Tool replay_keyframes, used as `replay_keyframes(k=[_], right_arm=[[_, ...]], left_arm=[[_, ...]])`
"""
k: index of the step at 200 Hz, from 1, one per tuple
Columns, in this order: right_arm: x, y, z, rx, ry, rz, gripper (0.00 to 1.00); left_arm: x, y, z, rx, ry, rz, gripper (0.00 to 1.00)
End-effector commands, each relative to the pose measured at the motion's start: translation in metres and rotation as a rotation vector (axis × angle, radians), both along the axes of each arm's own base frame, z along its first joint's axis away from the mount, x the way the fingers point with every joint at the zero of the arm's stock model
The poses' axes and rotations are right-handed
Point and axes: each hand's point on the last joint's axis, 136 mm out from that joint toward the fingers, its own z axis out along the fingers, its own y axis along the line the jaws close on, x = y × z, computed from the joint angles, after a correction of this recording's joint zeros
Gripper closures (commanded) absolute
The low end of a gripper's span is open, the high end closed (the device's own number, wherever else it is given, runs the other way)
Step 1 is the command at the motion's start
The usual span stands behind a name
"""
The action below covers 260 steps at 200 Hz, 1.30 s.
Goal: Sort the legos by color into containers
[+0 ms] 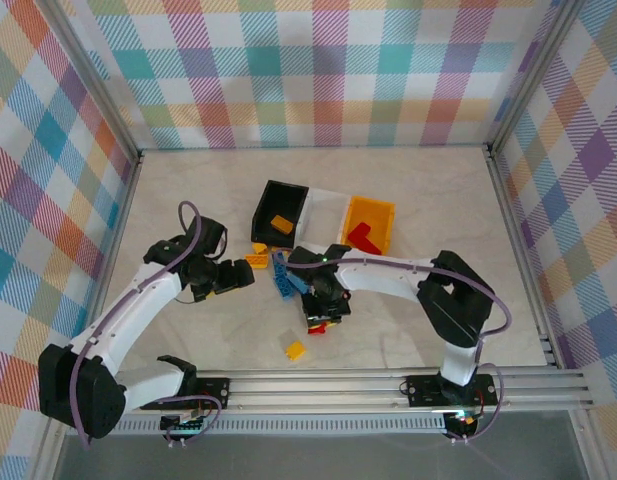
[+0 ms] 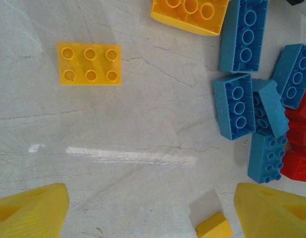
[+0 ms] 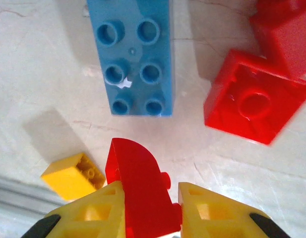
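We see the R gripper clamped on a red brick, w/ one yellow finger on each side. Below it on the table lie a blue brick studs up, an upturned red brick w/ another red one touching it, and a small yellow brick tilted near the gripper.

From the top cam, the R gripper sits over the loose pile mid-table, on the near side of the bins. The L gripper is just left of that pile.

The L gripper is wide open, nothing btwn its fingertips. Ahead of it: a flat yellow 2x3 brick lying apart, and a blue cluster to the right w/ red pieces at its edge.

The bins stand in a row, touching: black bin w/ one orange brick inside, white bin in the middle, yellow-orange bin w/ a red piece in it. One yellow brick lies alone nearer the arm bases.
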Motion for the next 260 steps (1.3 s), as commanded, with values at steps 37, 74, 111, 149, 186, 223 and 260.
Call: replay_keyframes(k=[37,74,111,149,186,223,260], right_arm=[[0.075,-0.046,0.08,0.129,-0.132,-0.17,0.83],[0.151,-0.089,0.103,0.172,-0.211,-0.31,0.81],[0.211,-0.113,0.082,0.127,-0.2,-0.375,0.81],[0.24,-0.109,0.055,0.077,-0.162,-0.364,0.79],[0.243,-0.104,0.036,0.071,-0.112,-0.369,0.72],[0.24,-0.107,0.051,0.084,-0.145,-0.37,0.52],[0.224,-0.111,0.081,0.11,-0.18,-0.357,0.4]], left_arm=[[-0.002,-0.008,0.0,-0.05,0.001,-0.024,0.14],[-0.012,-0.019,-0.004,-0.071,0.014,-0.077,0.15],[-0.03,-0.036,-0.01,-0.093,0.027,-0.162,0.15],[-0.046,-0.05,-0.015,-0.096,0.036,-0.24,0.15],[-0.051,-0.056,-0.019,-0.112,0.042,-0.259,0.15],[-0.051,-0.061,-0.023,-0.128,0.054,-0.278,0.15],[-0.049,-0.065,-0.025,-0.132,0.063,-0.3,0.15]])
